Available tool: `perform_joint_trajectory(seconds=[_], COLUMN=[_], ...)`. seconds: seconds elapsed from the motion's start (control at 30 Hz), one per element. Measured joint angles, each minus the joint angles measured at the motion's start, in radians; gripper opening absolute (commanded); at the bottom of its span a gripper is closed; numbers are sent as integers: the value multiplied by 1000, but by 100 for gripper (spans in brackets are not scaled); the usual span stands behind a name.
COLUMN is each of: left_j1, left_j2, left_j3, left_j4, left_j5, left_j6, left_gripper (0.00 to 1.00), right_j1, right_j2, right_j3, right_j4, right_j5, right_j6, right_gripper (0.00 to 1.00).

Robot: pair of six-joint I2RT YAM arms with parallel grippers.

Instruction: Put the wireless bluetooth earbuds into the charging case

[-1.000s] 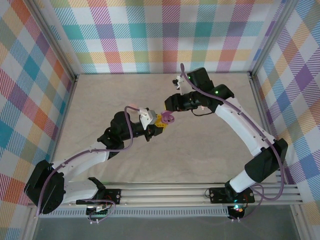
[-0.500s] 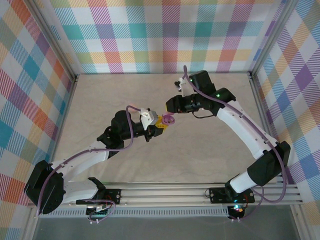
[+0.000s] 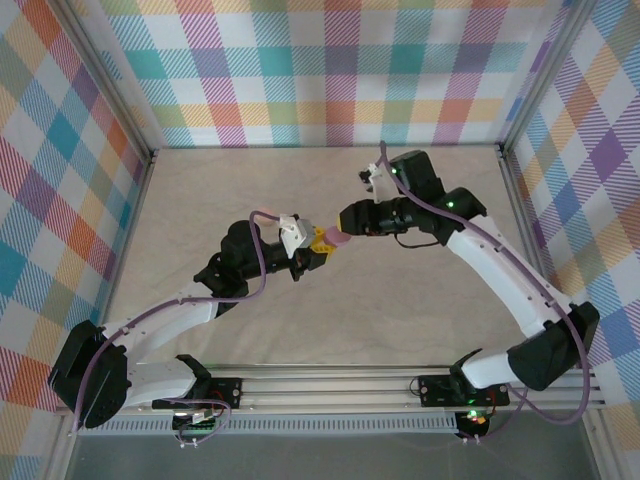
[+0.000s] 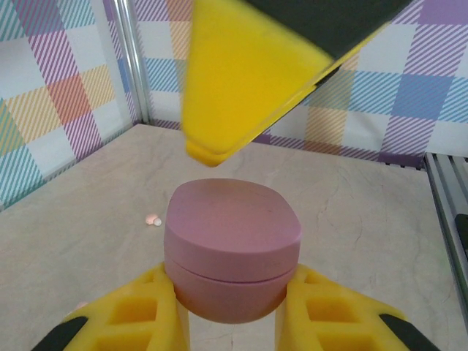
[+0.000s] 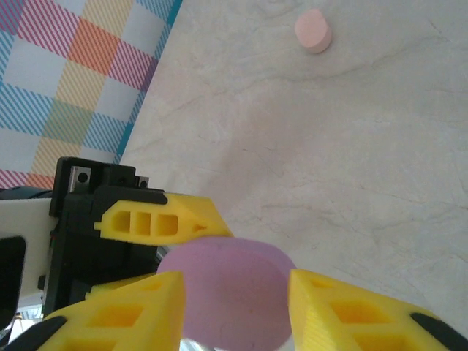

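Your left pincer [image 4: 234, 311] is clenched on the shut charging case [image 4: 232, 245]. The right pincer [image 5: 238, 300] stands parted just clear of its lid. Earbuds [image 4: 152, 219] lie on the tabletop [image 4: 365, 219] beyond the left pincer, leftward. They look tiny, light and probably slippery, so pinch one gently across its middle.

2 white-and-black arms [image 3: 170, 315] carry purple cables [image 3: 262, 270] and yellow-fingered black tools [image 3: 326, 246].

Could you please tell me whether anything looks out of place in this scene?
Yes. The case, pinched in the left gripper, looks closed along its seam, yet tiny pink earbuds lie loose on the table beyond it. Whether the case holds any cannot be seen.
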Motion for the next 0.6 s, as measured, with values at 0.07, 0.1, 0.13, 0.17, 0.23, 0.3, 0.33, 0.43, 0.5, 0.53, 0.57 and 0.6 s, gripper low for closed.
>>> perform_joint_trajectory(seconds=[0.07,0.1,0.13,0.17,0.23,0.3,0.33,0.43,0.5,0.53,0.57,0.6], left_j1=[0,0,0,0,0,0,0,0,0,0,0,0], left_j2=[-1,-2,-5,-9,-23,-39,-46,-55,-55,-55,-55,-55], left_j3=[0,0,0,0,0,0,0,0,0,0,0,0], left_j4=[0,0,-1,-1,0,0,1,24,40,48,55,64], left_j5=[-7,-10,-16,-19,-26,-31,-34,-43,-50,-51,-53,-54], left_j6=[-11,-14,-19,-26,-39,-52,-62,-90,-107,-117,-124,-132], left_gripper=[2,2,2,2,2,2,2,2,2,2,2,2], right_j1=[-8,-12,-19,-28,-49,-69,-76,-92,-94,-94,-94,-94], right_j2=[-24,-34,-45,-52,-59,-60,-60,-58,-53,-49,-45,-42], right_j3=[-27,-41,-58,-76,-103,-126,-135,-151,-156,-158,-162,-167], right_j4=[21,34,54,75,116,164,186,248,289,310,332,352], right_j5=[0,-3,-11,-21,-49,-87,-108,-173,-215,-237,-256,-275], right_j6=[25,39,56,78,120,166,188,248,283,299,317,330], right_gripper=[50,52,53,53,54,54,55,55,55,55,55,56])
